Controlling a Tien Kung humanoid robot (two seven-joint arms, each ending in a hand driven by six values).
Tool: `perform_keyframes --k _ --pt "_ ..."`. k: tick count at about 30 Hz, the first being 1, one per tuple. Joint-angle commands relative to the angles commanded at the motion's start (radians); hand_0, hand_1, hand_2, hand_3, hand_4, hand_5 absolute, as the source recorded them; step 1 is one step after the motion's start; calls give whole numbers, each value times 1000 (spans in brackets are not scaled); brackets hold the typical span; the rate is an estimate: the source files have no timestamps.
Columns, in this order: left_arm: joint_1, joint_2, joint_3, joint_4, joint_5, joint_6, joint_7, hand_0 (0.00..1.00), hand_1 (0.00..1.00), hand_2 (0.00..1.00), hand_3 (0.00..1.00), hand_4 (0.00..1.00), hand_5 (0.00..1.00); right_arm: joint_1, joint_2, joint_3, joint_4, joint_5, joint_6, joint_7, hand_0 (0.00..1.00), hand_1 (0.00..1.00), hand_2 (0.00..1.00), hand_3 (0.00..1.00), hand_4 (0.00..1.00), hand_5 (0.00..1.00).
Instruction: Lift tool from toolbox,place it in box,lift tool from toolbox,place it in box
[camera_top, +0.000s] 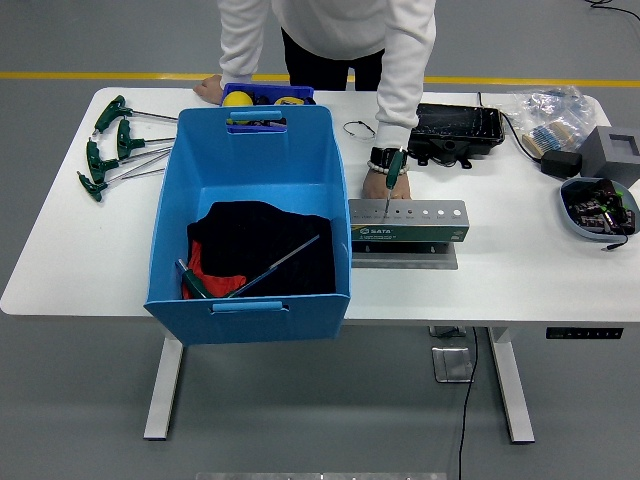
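Observation:
A grey tool holder (408, 222) with a row of holes stands on the white table (520, 270), right of the blue box (252, 215). One green-handled T-wrench (391, 180) stands upright in a left hole of the holder. A person's hand (380, 182) rests just behind it, fingers at the green handle. Inside the blue box lies another green-handled T-wrench (250, 276) on black and red cloth (262, 245). Neither robot hand is in view.
Several green-handled T-wrenches (112, 150) lie at the table's far left. A black case (458, 130), a bag of parts (550, 115), a grey block (612, 152) and a blue dish of parts (600, 208) fill the right. A small blue bin (268, 95) sits behind the box; the person's other hand (209, 88) rests beside it.

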Motion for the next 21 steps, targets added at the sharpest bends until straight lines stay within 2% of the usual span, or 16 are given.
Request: perform_keyframes --k 6,10,11,17,18,21 --pt "0 3 13 0 -12 -2 -5 751 726 776 775 794 758 -8 -29 -68 107 -60 -25 16 898 872 943 955 998 909" --pt "-1 5 48 0 -45 -3 -13 751 726 776 775 794 758 -7 -53 -137 182 -153 -57 30 898 872 943 955 998 909" --pt "-1 6 54 0 -51 -4 -15 751 718 776 774 794 758 -4 -59 -157 202 -176 -63 28 876 859 933 949 998 876" --pt "-2 6 77 0 -76 -1 -24 751 718 776 774 794 758 3 -71 -235 254 -210 -108 8 876 859 933 949 998 876" --pt "-2 6 90 0 -91 -1 -28 751 720 775 776 794 759 4 -75 -249 258 -234 -121 13 818 821 911 900 998 841" --pt "-2 6 107 0 -110 -1 -33 751 720 775 776 794 759 5 -82 -277 263 -336 -156 24 818 821 911 900 998 841"
